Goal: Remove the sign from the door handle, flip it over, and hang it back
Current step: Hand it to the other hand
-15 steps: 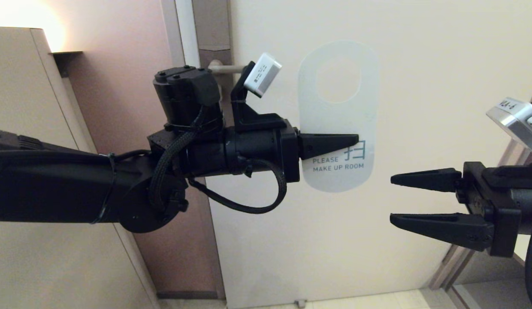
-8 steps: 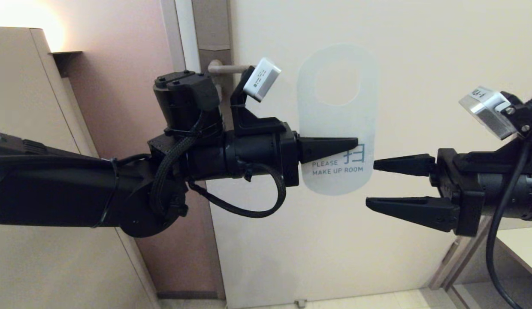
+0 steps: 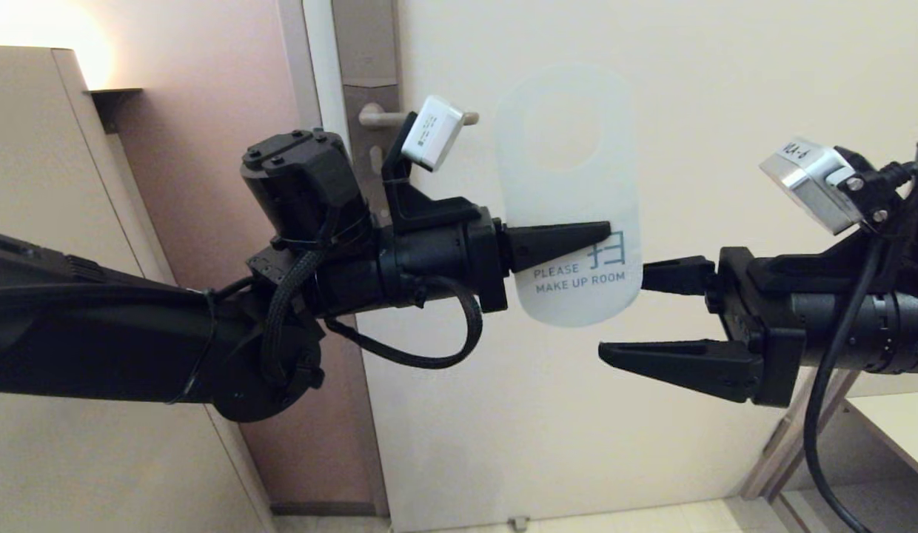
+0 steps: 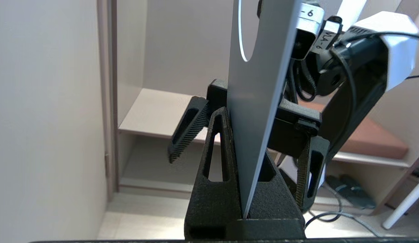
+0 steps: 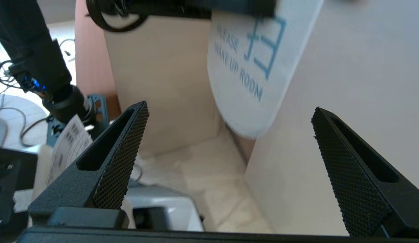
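Sign (image 3: 566,192) is off the handle (image 3: 418,117) and held upright in front of the door (image 3: 688,414), white face with blue "PLEASE MAKE UP ROOM" text toward the head camera, oval hole at the top.

Left to right in the head view:

- Cabinet (image 3: 29,259): stands at the far left.
- Handle: horizontal lever on its backplate (image 3: 370,148), partly hidden by the left wrist camera, with nothing hung on it.
- Left hand (image 3: 603,235): closed on the sign, gripping its lower half from the left edge. The left wrist view shows the sign edge-on, pinched between both fingers.
- Right hand (image 3: 620,311): fully open, holding nothing. Its upper finger (image 3: 677,275) lies level with the sign's lower right edge; its lower finger (image 3: 674,364) lies below the sign's bottom end. Contact with the sign cannot be determined.
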Tool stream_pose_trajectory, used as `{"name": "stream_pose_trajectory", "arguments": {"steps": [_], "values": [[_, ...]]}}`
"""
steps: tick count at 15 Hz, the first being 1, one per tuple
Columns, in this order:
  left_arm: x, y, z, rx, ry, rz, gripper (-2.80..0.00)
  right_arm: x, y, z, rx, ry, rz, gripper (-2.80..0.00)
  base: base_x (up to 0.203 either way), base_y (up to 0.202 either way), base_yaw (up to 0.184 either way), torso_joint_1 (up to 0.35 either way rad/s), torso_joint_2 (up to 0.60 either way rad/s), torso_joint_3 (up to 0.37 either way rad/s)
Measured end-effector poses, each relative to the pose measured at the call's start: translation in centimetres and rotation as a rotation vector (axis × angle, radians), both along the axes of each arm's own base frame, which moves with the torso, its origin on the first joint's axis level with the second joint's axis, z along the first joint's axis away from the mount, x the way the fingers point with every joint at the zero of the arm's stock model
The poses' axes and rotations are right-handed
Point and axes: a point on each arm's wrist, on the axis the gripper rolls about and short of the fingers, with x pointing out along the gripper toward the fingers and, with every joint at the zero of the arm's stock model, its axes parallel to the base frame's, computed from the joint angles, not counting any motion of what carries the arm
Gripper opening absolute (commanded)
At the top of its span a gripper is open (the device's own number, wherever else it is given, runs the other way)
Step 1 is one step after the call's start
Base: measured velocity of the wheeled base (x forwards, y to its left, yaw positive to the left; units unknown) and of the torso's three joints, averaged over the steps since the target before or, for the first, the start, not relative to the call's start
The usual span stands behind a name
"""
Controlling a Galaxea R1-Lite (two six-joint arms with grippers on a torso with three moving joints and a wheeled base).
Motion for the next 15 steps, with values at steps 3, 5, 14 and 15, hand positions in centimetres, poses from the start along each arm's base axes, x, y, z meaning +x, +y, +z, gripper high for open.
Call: {"name": "stream_pose_trajectory", "arguments": {"steps": [3, 5, 14, 15], "values": [[-0.1, -0.1, -0.3, 0.000, 0.009, -0.006, -2.80, 0.0, 0.2, -0.2, 0.005, -0.012, 0.009, 0.00, 0.000, 0.000, 0.000, 0.000, 0.00, 0.000], [-0.2, -0.2, -0.5, 0.006, 0.015, -0.007, -2.80, 0.0, 0.3, -0.3, 0.010, -0.024, 0.010, 0.00, 0.000, 0.000, 0.000, 0.000, 0.00, 0.000], [-0.8, -0.1, -1.2, -0.041, -0.026, 0.004, -2.80, -0.3, 0.7, -0.5, 0.003, -0.058, 0.038, 0.00, 0.000, 0.000, 0.000, 0.000, 0.00, 0.000], [-0.8, -0.1, -1.3, -0.040, -0.024, 0.004, -2.80, -0.4, 0.7, -0.5, 0.004, -0.059, 0.041, 0.00, 0.000, 0.000, 0.000, 0.000, 0.00, 0.000]]}}
